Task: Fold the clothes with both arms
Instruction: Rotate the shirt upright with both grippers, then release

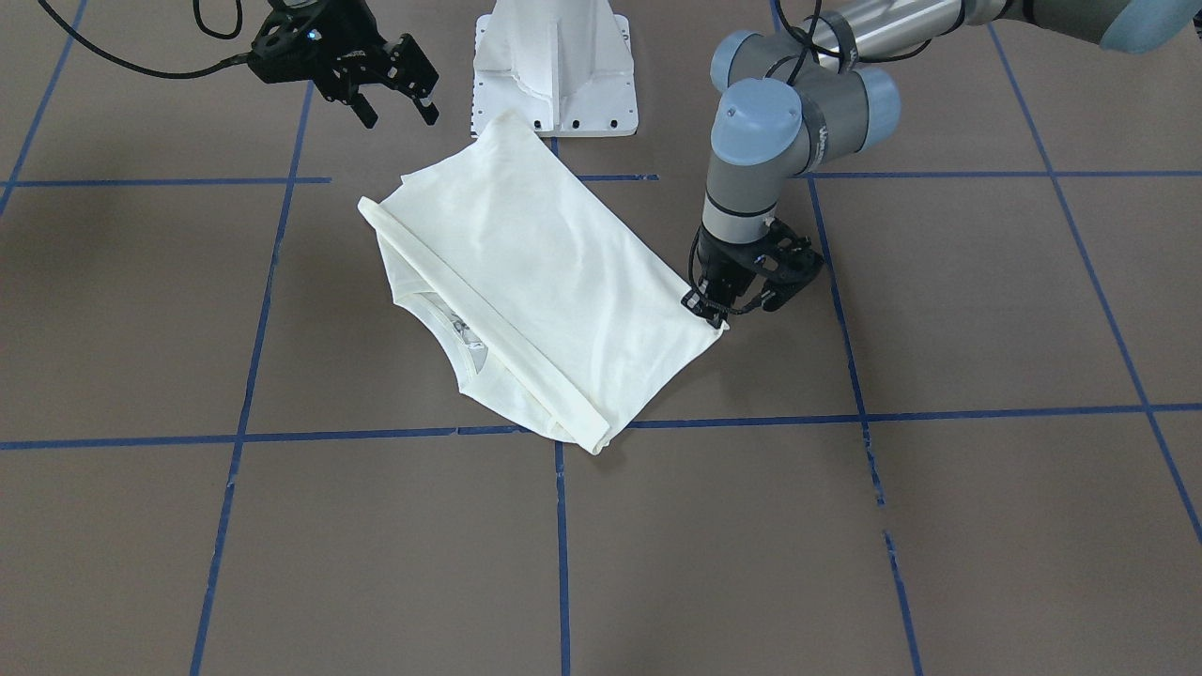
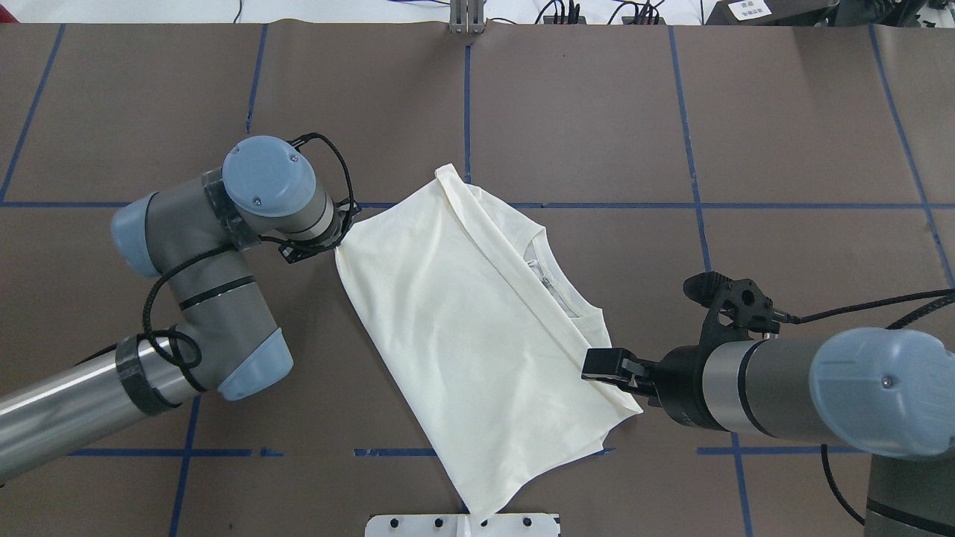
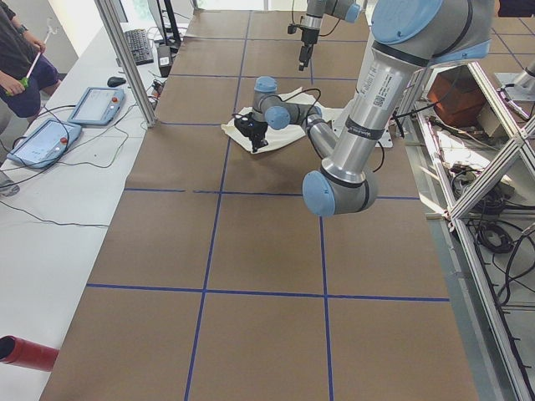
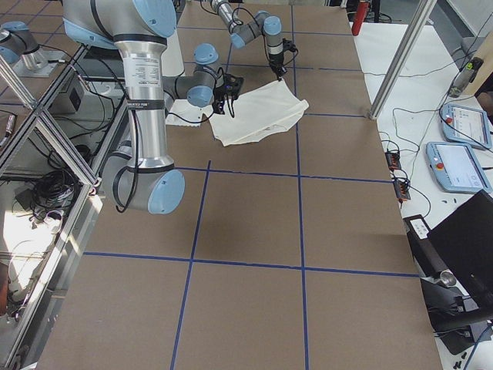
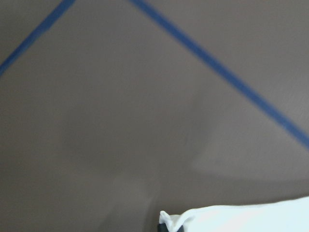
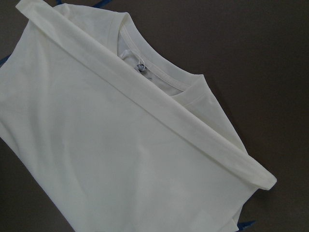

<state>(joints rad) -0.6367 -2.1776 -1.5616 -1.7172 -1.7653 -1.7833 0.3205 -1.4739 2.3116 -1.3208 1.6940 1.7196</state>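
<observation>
The cream T-shirt lies folded on the brown table with its plain side up. The hem end is folded across it as a long strip, and the collar shows at one edge. My left gripper is low at the shirt's side corner and shut on it. The left wrist view shows only a bit of that cloth. My right gripper is open and empty. It hovers above the shirt's edge close to the robot's base. The right wrist view looks down on the hem strip and collar.
The white pedestal base stands just behind the shirt's near-robot corner. Blue tape lines grid the brown table. Operator tablets lie on a side bench beyond the table edge. A person stands there.
</observation>
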